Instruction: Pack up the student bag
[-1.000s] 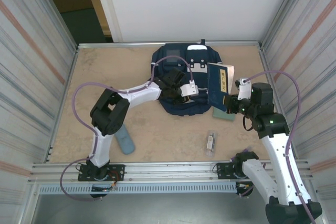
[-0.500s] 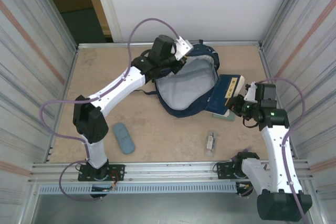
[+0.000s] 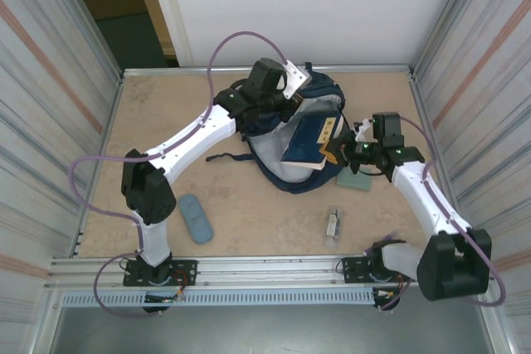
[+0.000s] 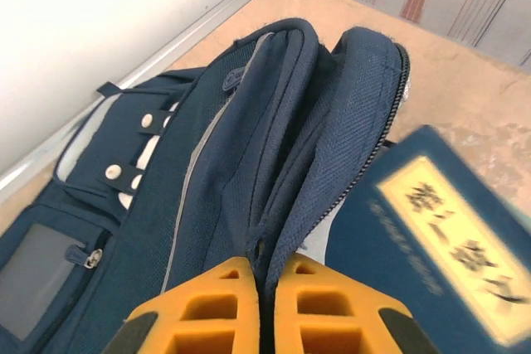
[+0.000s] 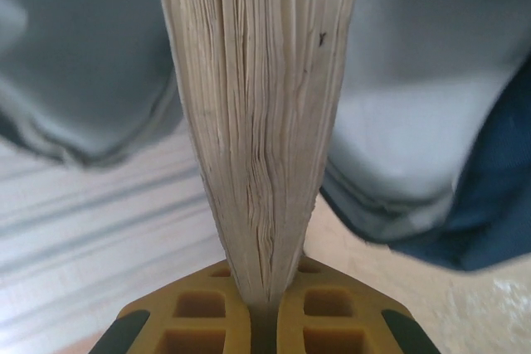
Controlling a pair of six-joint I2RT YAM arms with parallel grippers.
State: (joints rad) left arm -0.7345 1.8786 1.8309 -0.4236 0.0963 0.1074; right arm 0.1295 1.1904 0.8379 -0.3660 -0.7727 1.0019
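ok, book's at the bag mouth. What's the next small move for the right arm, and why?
Probably slide the book deeper into the student bag. The left gripper pinches the bag's upper edge, holding the mouth open, and the right gripper grips the book, which lies only partly over the opening.

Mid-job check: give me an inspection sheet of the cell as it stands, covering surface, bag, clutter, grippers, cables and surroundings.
Surface: beige table, no spills seen.
Job's things: student bag lies open at the far middle, grey lining showing; a navy book with a yellow label is tilted over its mouth.
Clutter: blue-grey case near left; small clear packet near right; green flat item partly beneath the right arm.
Grippers: left gripper shut on the bag's opening edge; right gripper shut on the book's page edge.
Cables: purple cable arcs above the left arm; no snag seen.
Surroundings: corrugated side walls, white back panel, metal rail at the near edge.
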